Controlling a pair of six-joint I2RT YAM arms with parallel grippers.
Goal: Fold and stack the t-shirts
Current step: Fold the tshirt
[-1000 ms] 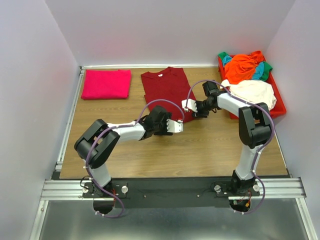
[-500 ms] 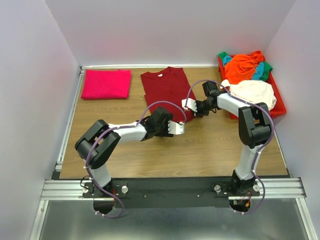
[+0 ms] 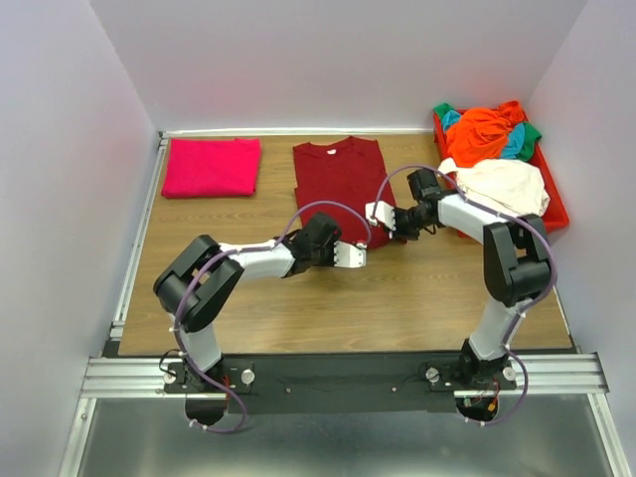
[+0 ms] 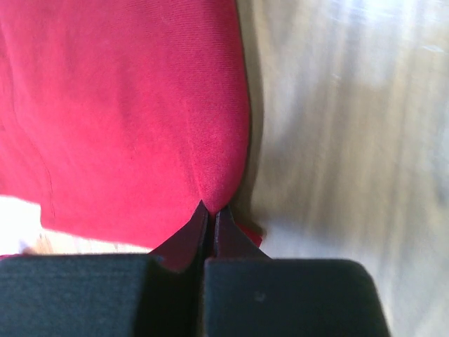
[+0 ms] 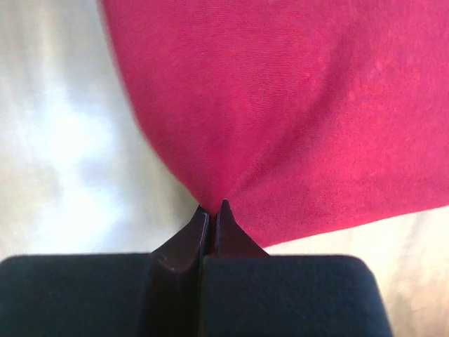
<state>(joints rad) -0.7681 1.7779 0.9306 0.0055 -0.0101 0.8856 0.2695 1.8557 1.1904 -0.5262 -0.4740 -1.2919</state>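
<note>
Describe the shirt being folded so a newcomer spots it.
On the wooden table, look between the folded magenta-pink shirt at left and the red tray at right. The maroon t-shirt lies flat, the only dark red one, its near end pinched by the left gripper and right gripper.

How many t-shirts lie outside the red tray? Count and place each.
2. The pink t-shirt lies folded at the far left; the maroon t-shirt is central, its near edge held by the left gripper and right gripper. Others could hide beneath.
</note>
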